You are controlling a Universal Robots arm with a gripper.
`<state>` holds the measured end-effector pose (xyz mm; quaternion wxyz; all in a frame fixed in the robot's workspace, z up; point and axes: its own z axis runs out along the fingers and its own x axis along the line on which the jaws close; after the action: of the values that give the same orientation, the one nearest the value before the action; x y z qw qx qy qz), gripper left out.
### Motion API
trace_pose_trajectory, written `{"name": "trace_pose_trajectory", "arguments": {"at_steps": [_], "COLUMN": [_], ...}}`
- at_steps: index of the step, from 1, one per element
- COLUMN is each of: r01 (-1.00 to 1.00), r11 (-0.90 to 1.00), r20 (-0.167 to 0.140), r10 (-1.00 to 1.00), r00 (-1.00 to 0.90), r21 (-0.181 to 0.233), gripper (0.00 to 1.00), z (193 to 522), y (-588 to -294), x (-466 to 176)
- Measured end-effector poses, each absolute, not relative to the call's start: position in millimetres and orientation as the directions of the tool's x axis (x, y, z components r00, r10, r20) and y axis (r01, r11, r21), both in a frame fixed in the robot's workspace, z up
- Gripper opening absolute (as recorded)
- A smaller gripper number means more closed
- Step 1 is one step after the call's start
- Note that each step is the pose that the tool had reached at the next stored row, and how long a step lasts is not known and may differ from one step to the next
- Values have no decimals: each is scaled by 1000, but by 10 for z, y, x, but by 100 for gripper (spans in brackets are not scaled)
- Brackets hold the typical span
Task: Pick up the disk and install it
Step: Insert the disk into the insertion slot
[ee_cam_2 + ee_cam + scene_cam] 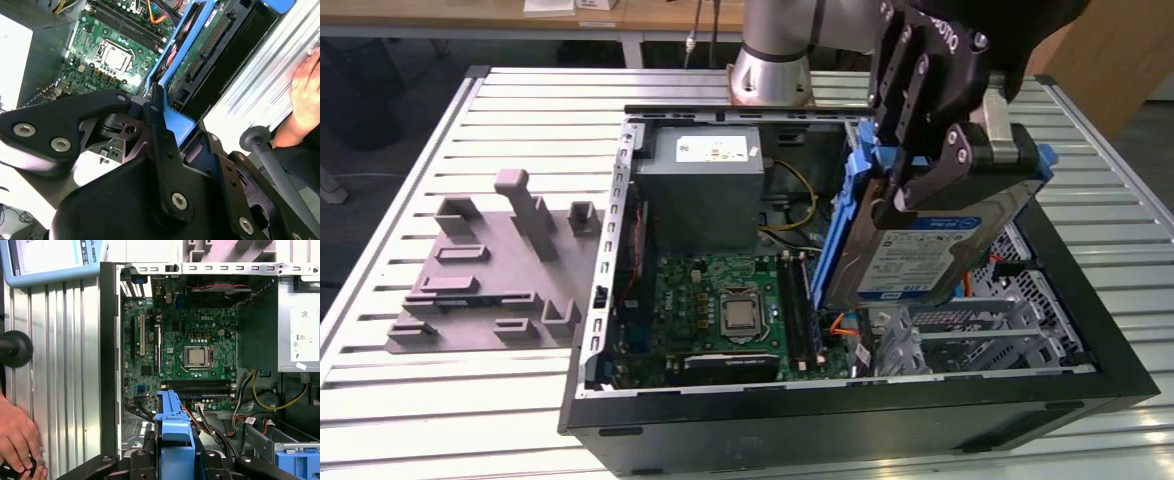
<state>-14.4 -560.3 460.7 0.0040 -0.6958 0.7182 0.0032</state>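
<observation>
Two hazards stand out from where I stand. First, the disk [914,262] hangs on edge, tilted, over the open computer case [854,425]. Its lower end is near the orange cables [843,322] and the motherboard [720,305]. A skewed descent could snag a cable or strike the drive cage [987,335]. Second, the hold is at the upper end only, so the drive could pivot or slip (a judgement, not an observation). A person's hand [17,440] is near the case, by the slatted table [454,420]. The gripper [945,165] is clamped on the disk's blue bracket [843,215]. The disk extends downward from the jaws and is not yet seated in the cage.
</observation>
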Motion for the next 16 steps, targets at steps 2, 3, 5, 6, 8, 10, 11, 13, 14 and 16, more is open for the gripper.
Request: {"name": "trace_pose_trajectory", "arguments": {"at_steps": [2, 3, 5, 6, 8, 10, 11, 13, 14, 16], "r01": [-999, -999, -999, -999, -999, -999, -999, -1000, -1000, -999], "r11": [32, 32, 32, 32, 32, 32, 32, 32, 32, 32], "r20": [-10, -10, -10, -10, -10, -10, -10, -10, -10, -10], "r10": [-999, -999, -999, -999, -999, -999, -999, -999, -999, -999], "r00": [-32, -32, -32, -32, -32, -32, -32, -32, -32, -32], "r21": [-1, 0, 0, 0, 0, 0, 0, 0, 0, 0], "gripper": [36, 36, 36, 36, 36, 36, 36, 36, 36, 36], "z": [4602, 4600, 4593, 4592, 4592, 4591, 4591, 4589, 4588, 4587], "y": [-5605, -5606, -5607, -5607, -5607, -5607, -5607, -5610, -5611, -5616], "x": [-75, -38, 9, 13, 13, 13, 14, 20, 38, 74]}}
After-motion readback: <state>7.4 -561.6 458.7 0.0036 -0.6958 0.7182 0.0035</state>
